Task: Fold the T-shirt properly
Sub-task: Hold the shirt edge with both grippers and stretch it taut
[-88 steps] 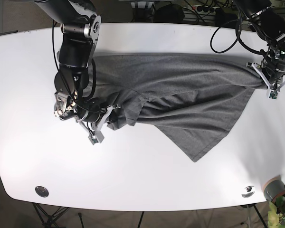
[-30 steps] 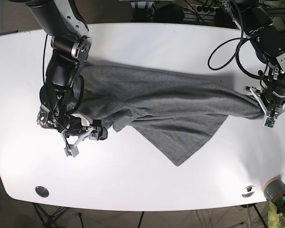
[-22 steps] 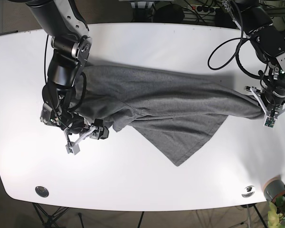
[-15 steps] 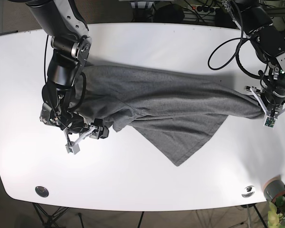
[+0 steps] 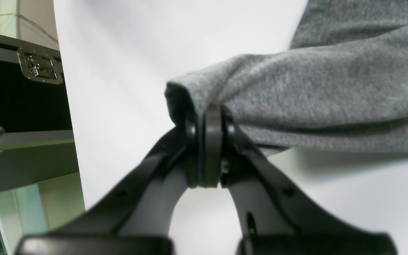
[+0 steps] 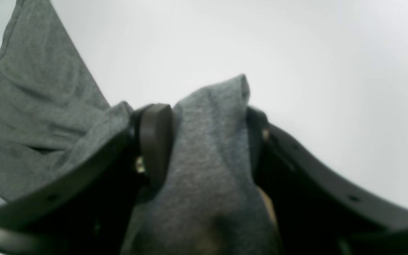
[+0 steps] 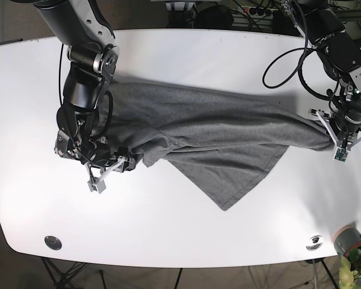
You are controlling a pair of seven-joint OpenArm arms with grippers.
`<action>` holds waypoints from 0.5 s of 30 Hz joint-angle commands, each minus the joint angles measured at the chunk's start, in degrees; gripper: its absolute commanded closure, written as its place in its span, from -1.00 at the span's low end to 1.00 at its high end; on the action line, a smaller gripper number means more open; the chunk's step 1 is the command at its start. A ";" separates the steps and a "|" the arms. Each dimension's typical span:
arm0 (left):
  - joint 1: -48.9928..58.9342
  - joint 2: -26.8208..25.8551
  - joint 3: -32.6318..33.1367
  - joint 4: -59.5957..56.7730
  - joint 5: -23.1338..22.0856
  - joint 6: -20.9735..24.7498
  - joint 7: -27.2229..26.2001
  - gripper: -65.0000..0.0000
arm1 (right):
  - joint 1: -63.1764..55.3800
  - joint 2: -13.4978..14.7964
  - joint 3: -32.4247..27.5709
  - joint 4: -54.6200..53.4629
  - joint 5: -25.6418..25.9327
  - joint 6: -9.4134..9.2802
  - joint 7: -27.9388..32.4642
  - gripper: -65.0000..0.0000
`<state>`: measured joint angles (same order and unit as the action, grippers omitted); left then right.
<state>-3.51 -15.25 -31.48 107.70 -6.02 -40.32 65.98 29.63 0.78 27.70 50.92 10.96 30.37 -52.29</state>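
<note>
- Left gripper [image 5: 207, 148]: jaws pressed together on a bunched end of the T-shirt [image 7: 216, 135], near the table's [image 7: 180, 223] edge.
- Right gripper [image 6: 204, 141]: jaws set apart, a thick fold of grey cloth filling the gap between them.
- T-shirt: grey, stretched across the white table between the two arms; one pointed flap lies toward the near edge.
- Black case [image 5: 23, 81]: beyond the table's edge, metal latch on it.

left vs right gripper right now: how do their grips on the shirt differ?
The left gripper has its fingers pressed nearly together on a thin folded edge of the T-shirt; the right gripper has its fingers apart around a thick bunch. In the base view the left sits at the table's right end, the right at its left end. Only the left is shut on the fabric.
</note>
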 commanded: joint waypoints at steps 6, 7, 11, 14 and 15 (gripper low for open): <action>-1.11 -0.97 -0.03 0.83 -0.09 0.32 -1.14 1.00 | 2.07 0.32 -0.14 1.00 0.78 0.00 1.79 0.95; -1.28 -0.97 -0.03 0.83 -0.09 0.32 -1.14 1.00 | 2.07 0.32 -0.14 1.17 0.95 0.00 1.70 0.88; -1.81 -0.89 0.14 1.18 -0.09 0.32 -1.05 1.00 | 1.80 0.50 -0.14 6.45 0.86 0.00 0.64 0.91; -4.18 -0.80 0.14 1.27 -0.44 0.32 -0.96 1.00 | 1.71 0.50 -0.14 12.25 0.86 0.09 -2.52 0.92; -4.80 -0.80 0.23 1.27 -0.53 0.32 -0.96 1.00 | 1.71 0.50 -0.14 13.92 0.86 0.18 -3.22 0.92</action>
<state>-5.87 -14.94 -31.22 107.74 -6.09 -40.34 66.41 29.08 0.80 27.70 60.55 10.90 30.04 -55.77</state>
